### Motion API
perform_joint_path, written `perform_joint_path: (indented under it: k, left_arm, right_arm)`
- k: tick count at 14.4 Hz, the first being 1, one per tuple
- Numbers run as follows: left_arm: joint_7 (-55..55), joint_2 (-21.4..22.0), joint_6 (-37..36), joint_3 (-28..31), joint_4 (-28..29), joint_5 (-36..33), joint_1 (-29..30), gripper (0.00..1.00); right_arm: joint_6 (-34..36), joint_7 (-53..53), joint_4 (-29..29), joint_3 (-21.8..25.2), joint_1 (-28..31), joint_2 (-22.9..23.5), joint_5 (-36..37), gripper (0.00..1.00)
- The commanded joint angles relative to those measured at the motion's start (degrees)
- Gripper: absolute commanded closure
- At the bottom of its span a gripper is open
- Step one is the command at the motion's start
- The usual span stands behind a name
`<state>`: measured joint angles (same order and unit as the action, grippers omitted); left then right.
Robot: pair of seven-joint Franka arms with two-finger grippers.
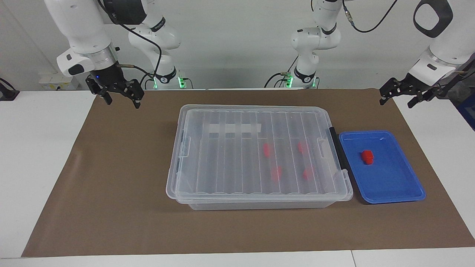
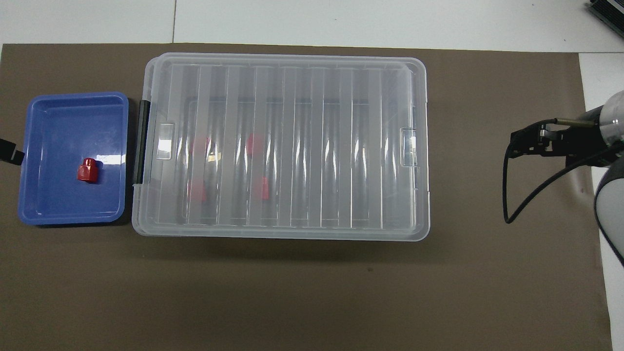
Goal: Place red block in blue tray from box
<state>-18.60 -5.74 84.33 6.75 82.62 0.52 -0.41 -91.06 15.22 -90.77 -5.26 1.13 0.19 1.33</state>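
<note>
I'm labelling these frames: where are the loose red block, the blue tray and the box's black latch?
red block [image 1: 367, 157]: facing view, its top.
blue tray [image 1: 393, 199]: facing view, its rim.
black latch [image 2: 143, 141]: overhead view, its middle.

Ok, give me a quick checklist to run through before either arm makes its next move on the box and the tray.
1. Red block lying in the blue tray: ok, one is there.
2. Box lid on: ok, it covers the box, with four more red blocks showing through it.
3. Black latch fastened: cannot tell.
4. Left gripper empty: ok, jaws open, up over the edge of the brown mat at its own end.
5. Right gripper empty: ok, jaws open, up over the mat's corner at its own end.
6. Tray clear of the box: ok, it sits beside the latch end, not under the lid.
</note>
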Motion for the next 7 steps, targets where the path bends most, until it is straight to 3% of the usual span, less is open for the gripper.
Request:
perform_joint_path:
  k: [1, 7]
  left_arm:
    - [0.1, 1.9, 0.0, 0.3, 1.9, 0.3, 0.0, 0.0]
    - [0.1, 2.0, -0.1, 0.3, 1.9, 0.3, 0.0, 0.0]
  right_arm:
    - [-0.4, 0.9, -1.6, -0.2, 0.2, -1.2, 0.1, 0.0]
    - [0.3, -5.1, -1.5, 0.0, 0.7, -1.2, -0.4, 0.0]
